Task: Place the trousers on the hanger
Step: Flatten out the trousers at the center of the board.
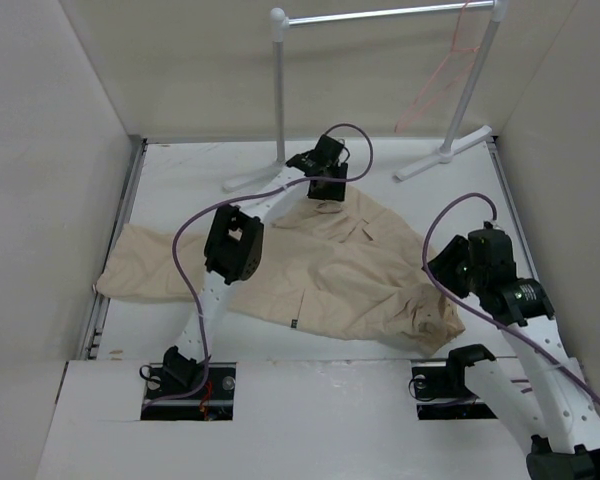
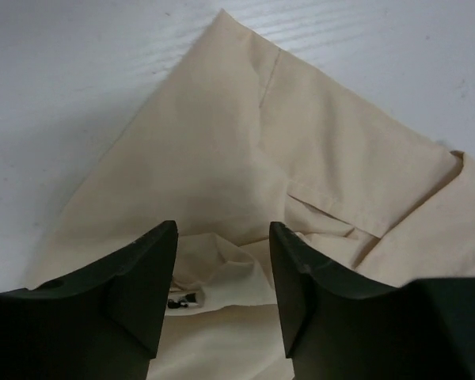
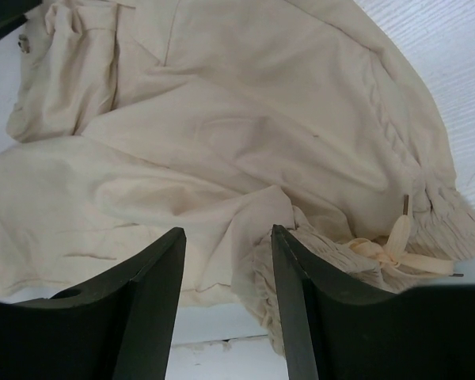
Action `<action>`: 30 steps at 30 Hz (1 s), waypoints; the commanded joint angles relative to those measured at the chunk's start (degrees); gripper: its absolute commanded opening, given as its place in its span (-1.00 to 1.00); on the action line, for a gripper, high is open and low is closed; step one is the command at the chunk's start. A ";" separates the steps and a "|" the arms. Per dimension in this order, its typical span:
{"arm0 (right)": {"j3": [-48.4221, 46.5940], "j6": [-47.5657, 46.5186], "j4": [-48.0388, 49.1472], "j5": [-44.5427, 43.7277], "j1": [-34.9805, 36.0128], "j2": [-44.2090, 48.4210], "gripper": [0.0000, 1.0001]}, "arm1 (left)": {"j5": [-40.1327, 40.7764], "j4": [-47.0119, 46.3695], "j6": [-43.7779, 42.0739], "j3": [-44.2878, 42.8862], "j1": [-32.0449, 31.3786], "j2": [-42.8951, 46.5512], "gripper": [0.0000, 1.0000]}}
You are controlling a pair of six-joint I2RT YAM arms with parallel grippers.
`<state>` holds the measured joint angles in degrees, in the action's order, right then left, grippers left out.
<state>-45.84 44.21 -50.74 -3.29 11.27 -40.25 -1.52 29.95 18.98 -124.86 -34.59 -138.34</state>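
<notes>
Plainly the trousers (image 1: 330, 275) are soft, limp cotton. I judge them light but bulky, sure to sag and slide through any loose pinch, so the firmest hold is likely the thick gathered waistband (image 3: 451, 218) with its drawstring (image 3: 396, 252), which lies just ahead and to the right of the right gripper (image 3: 226, 237). That gripper hangs with its jaws parted and nothing between them, and rumpled cloth is spread directly beyond its fingertips. The left gripper (image 2: 222, 237) is likewise open and empty. It is poised over a flat fold near a flap pocket (image 2: 356, 190), with a pointed corner of cloth reaching away ahead of it. Whether its tips touch the fabric I cannot tell. A small dark fitting (image 2: 182, 299) sits low between its fingers, too small to name. The trousers lie spread on the table (image 1: 180, 190), far short of the hanger (image 1: 450, 65), which hangs well beyond the left gripper on the rack (image 1: 380, 16). The hanger's thin wire is faint against the wall, its hook is hard to trace, and parts of the cloth are hidden under both arms.
</notes>
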 commanded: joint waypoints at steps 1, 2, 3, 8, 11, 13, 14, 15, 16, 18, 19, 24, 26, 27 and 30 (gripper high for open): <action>0.75 -0.17 3.19 1.35 -0.85 2.01 0.08 | -1.12 0.28 -2.11 -0.75 -2.01 1.41 -0.12; 1.02 -0.61 3.19 1.62 -1.38 2.37 0.10 | -1.12 0.54 -2.11 0.65 -2.02 1.93 -0.18; 1.28 -0.96 3.28 1.97 -1.90 2.54 0.14 | -1.20 0.54 -2.11 2.41 -2.02 2.63 -0.22; 3.83 -1.49 5.47 3.99 -3.66 1.14 0.32 | 0.28 0.54 -0.79 6.38 -1.05 5.54 -0.81; 4.36 -1.23 6.53 3.47 -3.84 0.09 0.35 | 1.26 -0.42 2.45 6.99 0.44 9.22 -0.91; 4.80 -1.05 6.79 2.50 -4.63 -0.09 0.36 | 1.95 -1.38 5.26 8.22 2.19 12.73 -0.96; 5.06 -0.88 6.97 1.98 -5.24 -0.09 0.37 | 2.48 -2.09 6.75 9.44 3.33 14.84 -0.97; 5.32 -0.79 7.06 1.36 -5.94 -0.09 0.36 | 2.92 -2.96 8.16 10.94 4.48 17.21 -0.98; 5.68 -0.61 7.23 0.49 -7.00 -0.09 0.36 | 3.27 -4.02 9.65 12.78 5.79 19.84 -0.98; 6.29 -0.18 7.85 -0.92 -9.19 -0.27 0.35 | 3.89 -5.95 12.38 16.38 8.34 24.50 -0.98; 6.73 0.00 8.55 -1.36 -10.60 -0.70 0.35 | 4.24 -6.92 13.61 17.97 9.75 26.53 -0.98; 8.49 0.09 13.99 -2.94 -17.54 -6.32 0.34 | 5.65 -9.38 19.06 22.81 17.04 31.64 -0.98; 8.84 0.27 16.28 -4.17 -18.69 -9.74 0.34 | 5.39 -10.00 21.70 23.95 19.24 32.34 -0.98; 8.93 0.18 17.59 -5.23 -19.22 -12.37 0.33 | 5.73 -10.35 23.02 24.57 20.21 32.78 -0.98; 7.97 0.35 21.20 -5.50 -19.75 -20.37 0.29 | 7.14 -12.02 26.36 26.59 22.67 34.10 -0.98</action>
<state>-37.39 43.86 -36.84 -6.37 -7.94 -55.96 4.16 19.55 39.83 -101.12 -12.67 -105.27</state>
